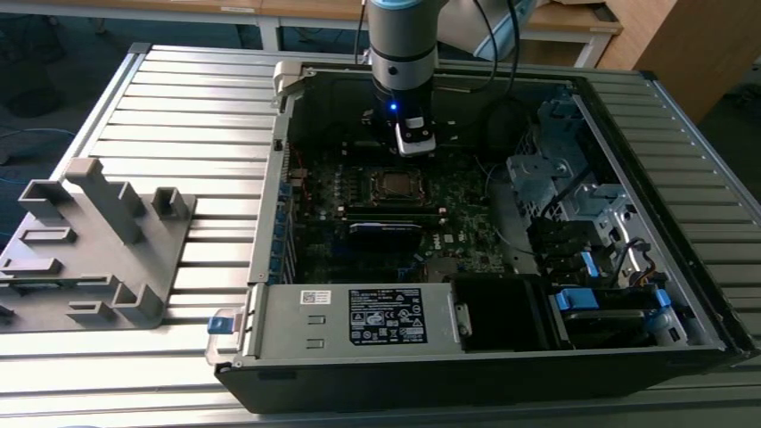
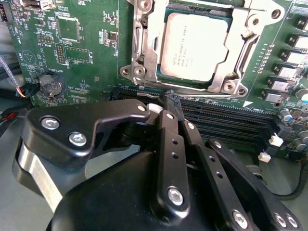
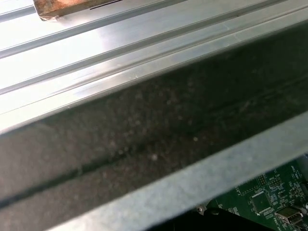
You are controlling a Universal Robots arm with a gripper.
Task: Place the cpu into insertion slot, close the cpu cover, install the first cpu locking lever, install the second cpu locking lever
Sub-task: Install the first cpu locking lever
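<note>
The cpu [image 2: 192, 45], a silver-grey square chip, lies in the insertion slot [image 1: 393, 185] on the green motherboard. The cpu cover [image 2: 226, 72], a silver frame plate, lies flat around the chip, whose top shows through the window. A thin metal lever rod [image 2: 202, 92] runs along the socket edge nearest the gripper. My gripper [image 2: 170, 102] hovers just beside that edge, over the black memory slots. Its black fingers [image 2: 168, 139] are shut, tips together, holding nothing. In the exterior view the gripper [image 1: 412, 147] hangs inside the case, just behind the socket.
The open computer case [image 1: 274, 223] lies on a ribbed aluminium table [image 1: 178, 116]. A power supply [image 1: 356, 316] and drive cages [image 1: 571, 187] line the case's inner sides. A grey plastic fixture [image 1: 95, 241] stands at the exterior view's left. The case wall [image 3: 144, 139] passes close to the first wrist view.
</note>
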